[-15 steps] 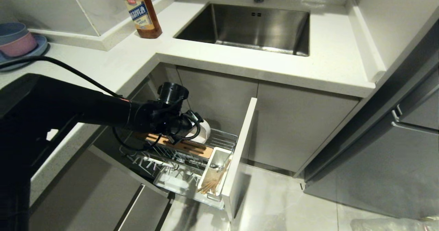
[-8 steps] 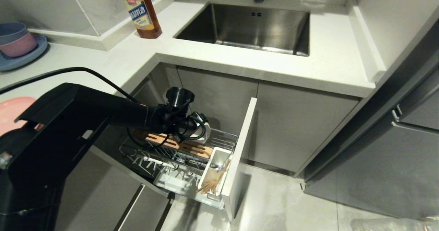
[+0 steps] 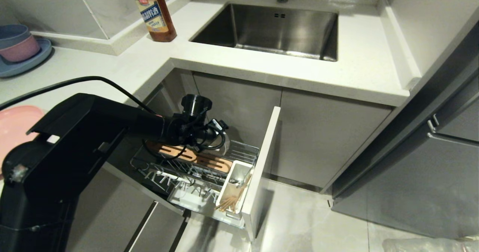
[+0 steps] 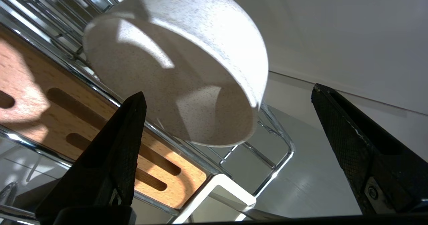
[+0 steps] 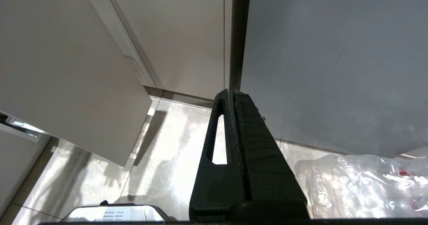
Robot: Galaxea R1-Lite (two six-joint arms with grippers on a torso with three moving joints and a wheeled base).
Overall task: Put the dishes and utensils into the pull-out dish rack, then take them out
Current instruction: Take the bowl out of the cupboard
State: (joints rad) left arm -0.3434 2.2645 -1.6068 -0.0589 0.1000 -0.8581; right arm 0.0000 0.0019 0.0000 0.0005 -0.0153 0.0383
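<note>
1. The left end effector [image 4: 227, 144] is spread wide with nothing between its fingers; a second ago it was up against the bowl [image 4: 177, 61] in the head view, and it has since moved down a little.
2. The bowl now rests on its own, tilted on edge against the chrome wires at the back of the dish rack [image 3: 239, 152], beside the wooden block [image 4: 50, 101]. Neither finger touches it.
3. Judgement: the bowl is about to be grasped, with the open fingers lined up to close on it.
4. The chopsticks [image 3: 230, 199] stand in the white utensil cup [image 3: 236, 173] at the front of the rack. I cannot make out the spoon.
5. The pink plate [image 3: 17, 126] lies on the surface at far left, partly hidden by the arm. Judgement: the bowl, not the plate, is the next item to handle.
6. The right end effector [image 5: 232, 114] is pressed shut on nothing, parked low over the floor.
7. Materials:
   - bowl: matte cream with fine speckles, rounded and deep
   - block: pale smooth wood with long rounded slots
   - rack: thin shiny wire
   - fingers: black, with cross-hatched pads
</note>
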